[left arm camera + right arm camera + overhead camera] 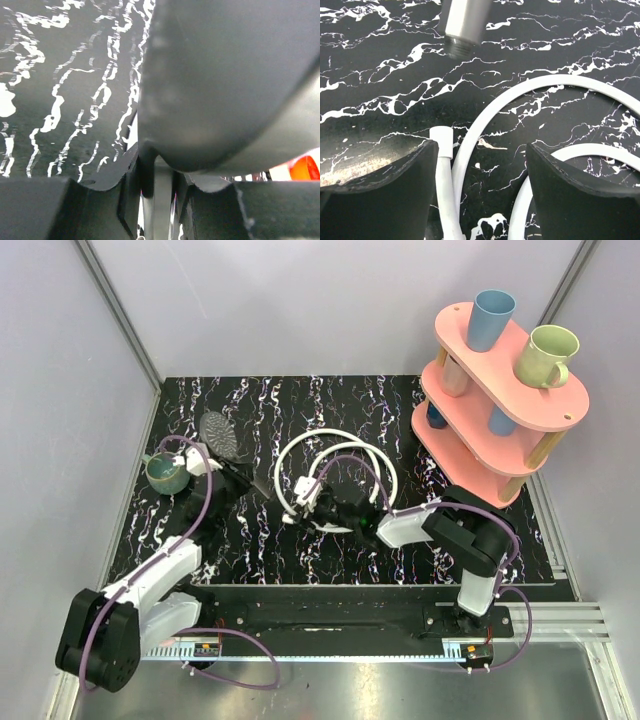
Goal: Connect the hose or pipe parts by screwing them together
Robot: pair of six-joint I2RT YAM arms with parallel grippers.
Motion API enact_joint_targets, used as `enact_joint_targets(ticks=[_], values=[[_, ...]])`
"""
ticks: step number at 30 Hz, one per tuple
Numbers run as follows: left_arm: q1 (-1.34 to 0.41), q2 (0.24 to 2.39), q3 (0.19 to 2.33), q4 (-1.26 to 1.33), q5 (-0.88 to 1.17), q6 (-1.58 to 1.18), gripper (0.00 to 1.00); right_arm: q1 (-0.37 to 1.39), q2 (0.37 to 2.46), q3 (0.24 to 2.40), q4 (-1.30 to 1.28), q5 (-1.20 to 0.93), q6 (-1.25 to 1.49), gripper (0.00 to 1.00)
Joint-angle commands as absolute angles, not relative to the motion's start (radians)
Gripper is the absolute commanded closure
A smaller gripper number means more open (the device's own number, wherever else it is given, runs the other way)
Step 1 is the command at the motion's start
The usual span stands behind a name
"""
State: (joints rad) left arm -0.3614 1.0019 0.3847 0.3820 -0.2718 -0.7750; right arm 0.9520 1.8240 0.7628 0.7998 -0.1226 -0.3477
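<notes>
black marbled table (300,400), left gripper (157,187) clamping shower head (225,75), white hose (555,80) coiled

A white hose (560,80) lies on a black mat (330,400) veined with white marbling, and a dark grey shower head is held above it in the left gripper. At the mat's far right corner, a pink rack (505,365) carries a blue cup (491,318) and a pale green mug (548,355).
</notes>
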Motion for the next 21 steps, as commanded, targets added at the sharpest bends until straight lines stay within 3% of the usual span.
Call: enact_joint_targets(ticks=[1, 5, 12, 21], values=[[-0.299, 0.950, 0.482, 0.241, -0.310, -0.839, 1.00, 0.902, 1.834, 0.753, 0.907, -0.376, -0.356, 0.22], [-0.258, 0.907, 0.485, 0.169, -0.290, -0.909, 1.00, 0.902, 1.877, 0.756, 0.949, -0.434, -0.423, 0.22], [-0.245, 0.925, 0.682, -0.253, -0.388, -0.974, 1.00, 0.902, 1.950, 0.758, 1.057, -0.471, -0.452, 0.25], [-0.244, 0.913, 0.698, -0.281, -0.365, -0.991, 1.00, 0.923, 1.993, 0.739, 1.068, -0.413, -0.452, 0.31]])
